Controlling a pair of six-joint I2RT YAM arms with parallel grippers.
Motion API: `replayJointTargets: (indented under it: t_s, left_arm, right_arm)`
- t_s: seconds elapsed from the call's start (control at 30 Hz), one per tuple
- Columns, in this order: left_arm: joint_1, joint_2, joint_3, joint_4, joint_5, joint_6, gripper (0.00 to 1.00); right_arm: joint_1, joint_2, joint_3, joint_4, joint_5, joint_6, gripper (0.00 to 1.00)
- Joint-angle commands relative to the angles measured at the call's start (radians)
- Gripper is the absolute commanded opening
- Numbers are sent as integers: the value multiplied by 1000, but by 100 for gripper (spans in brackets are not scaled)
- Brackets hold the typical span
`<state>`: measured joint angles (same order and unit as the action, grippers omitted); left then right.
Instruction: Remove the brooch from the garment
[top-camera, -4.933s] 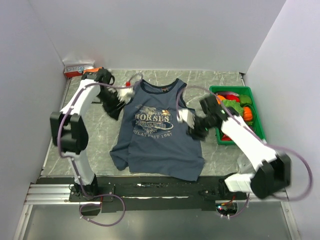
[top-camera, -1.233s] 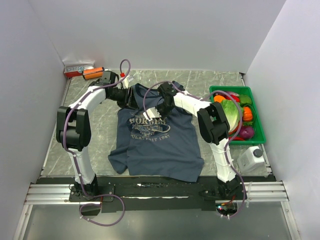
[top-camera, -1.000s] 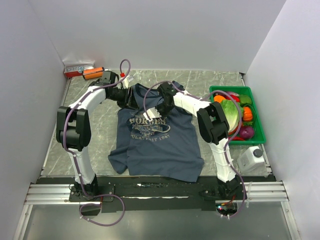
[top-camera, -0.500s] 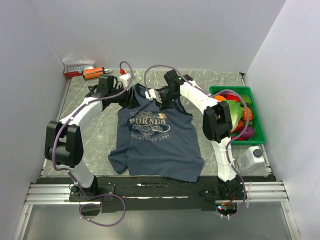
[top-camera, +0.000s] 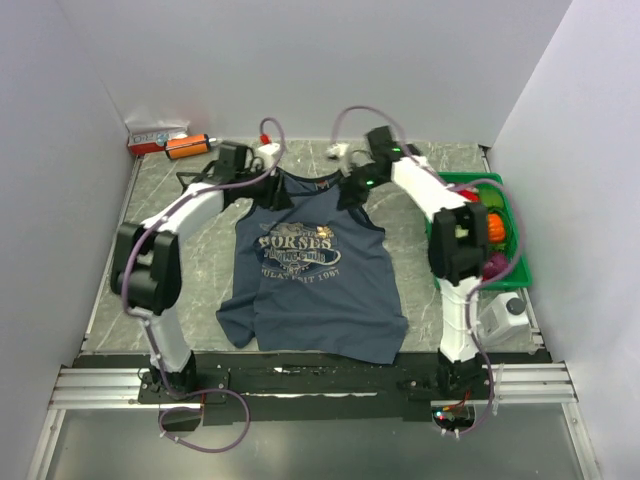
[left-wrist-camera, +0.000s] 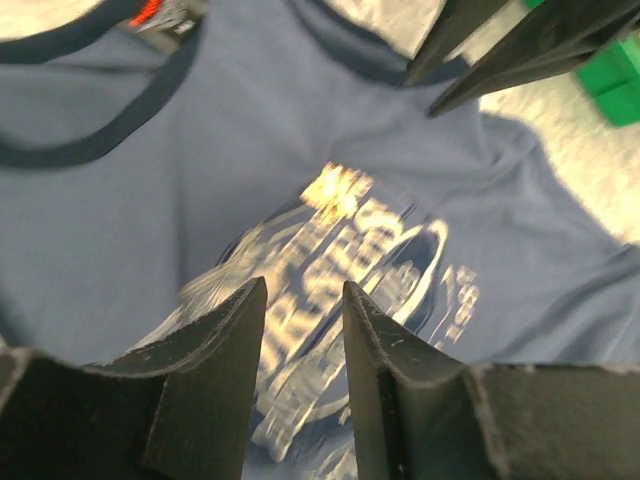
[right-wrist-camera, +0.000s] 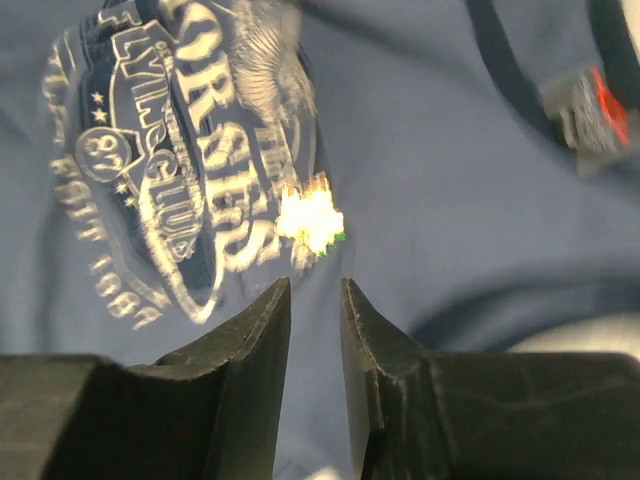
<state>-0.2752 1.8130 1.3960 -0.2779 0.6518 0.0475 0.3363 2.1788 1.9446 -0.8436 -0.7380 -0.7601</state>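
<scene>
The garment (top-camera: 310, 280) is a navy tank top lying flat, its grey-white print on the chest. The brooch (top-camera: 322, 234), a tiny gold speck, sits on the print's right part. It also shows in the left wrist view (left-wrist-camera: 335, 190) and in the right wrist view (right-wrist-camera: 310, 218). My left gripper (top-camera: 268, 192) hovers over the left shoulder strap, jaws narrowly parted and empty (left-wrist-camera: 305, 290). My right gripper (top-camera: 352, 190) hovers over the right strap, jaws narrowly parted and empty (right-wrist-camera: 315, 285), the brooch just beyond its tips. The right fingers (left-wrist-camera: 480, 50) show in the left wrist view.
A green tray (top-camera: 497, 185) of toy produce stands at the right, with a small white object (top-camera: 505, 315) in front of it. An orange cylinder (top-camera: 186, 144) and a red-white box (top-camera: 150, 135) lie at the back left. The collar label (right-wrist-camera: 590, 105) is near the neckline.
Both grippers have come in from the garment's sides toward the neckline and straps. The brooch is still on the garment.
</scene>
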Motion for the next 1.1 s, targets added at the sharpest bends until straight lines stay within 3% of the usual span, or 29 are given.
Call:
replayJointTargets:
  t_s: [0.0,0.2,0.4,0.53,1.07]
  left_arm:
    - [-68,121,101,57,72,-170,39]
    - [-122,253,150,137,81,-268,38]
    - [-127,359,210,131,68,-345,36]
    - [-124,404,244,63,40,-342,37]
    - [-125,463,270,49,42,-347,44]
  right_arm:
    - [-74,-169,-235,184,-74,410,34]
    - [-76,-266,-456,345,-75,579,34]
    - [-76,-286,-530,396,-77,674,34]
    - [-74,-301,-555,403,-67,676,35]
    - [-74,-286,-535,393,-57,662,35]
